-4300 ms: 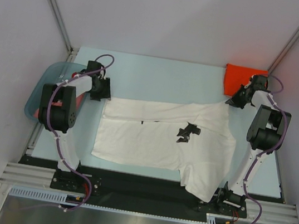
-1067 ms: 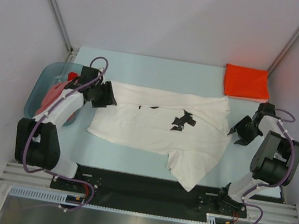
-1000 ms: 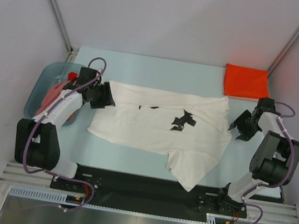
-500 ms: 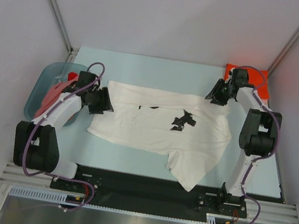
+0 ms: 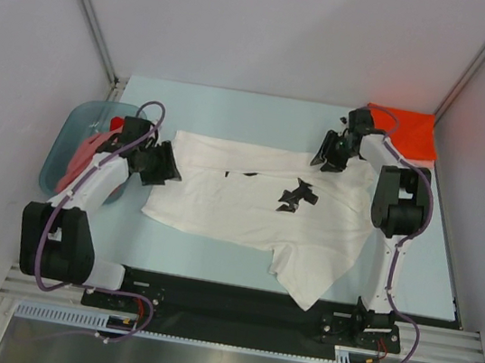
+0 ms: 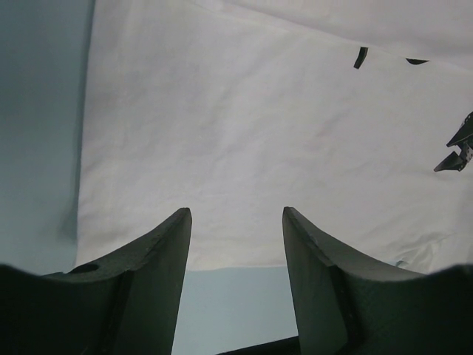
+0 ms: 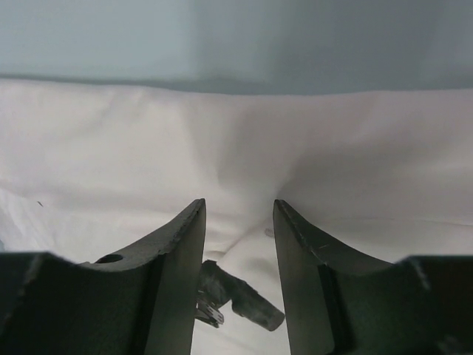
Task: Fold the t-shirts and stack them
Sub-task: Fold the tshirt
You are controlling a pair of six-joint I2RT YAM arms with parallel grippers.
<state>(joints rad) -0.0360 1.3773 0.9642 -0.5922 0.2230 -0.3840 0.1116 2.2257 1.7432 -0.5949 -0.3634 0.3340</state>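
Note:
A large white t-shirt (image 5: 247,210) with small black prints (image 5: 298,195) lies spread across the table, one part hanging toward the near edge. My left gripper (image 5: 164,165) stands open at the shirt's left edge; in the left wrist view the gripper (image 6: 236,222) has its fingers apart over the white cloth (image 6: 259,133) where it meets the table. My right gripper (image 5: 327,154) is open over the shirt's far right part; in the right wrist view the gripper (image 7: 238,211) straddles creased cloth (image 7: 111,133) and a black print (image 7: 240,299). A folded orange-red t-shirt (image 5: 409,133) lies at the far right corner.
A blue-grey basin (image 5: 56,158) sits at the left table edge with a salmon-pink tee (image 5: 81,162) and a red one (image 5: 119,122) in it. Metal frame posts rise at both far corners. The arm bases and a black rail line the near edge.
My right arm swung from the shirt's right side up to its far right part, and its jaws opened partway. The left gripper rose and moved a short way. The shirt has not moved.

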